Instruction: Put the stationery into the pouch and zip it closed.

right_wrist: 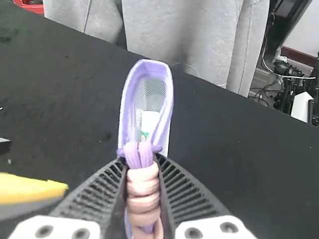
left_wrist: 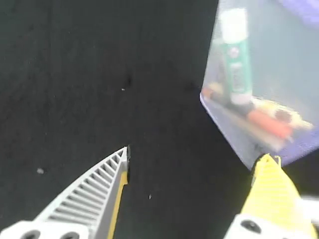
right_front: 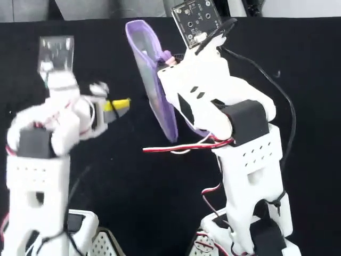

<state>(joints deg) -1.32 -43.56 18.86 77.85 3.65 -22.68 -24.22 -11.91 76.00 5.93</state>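
Pouch (right_front: 146,64) on edge, in right hand (right_wrist: 142,160)

The right claw (right_front: 169,60) grips the purple pouch (right_front: 151,74) on edge above the table (right_front: 298,64); the left claw (right_front: 116,108) hangs near it.

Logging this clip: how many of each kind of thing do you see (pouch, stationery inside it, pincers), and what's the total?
pouch: 1
green glue stick: 1
orange-red pen: 1
pincers: 2, the left pincer open and the right pincer shut on the pouch
Total: 5. Anything else inside the pouch is too blurred to count.
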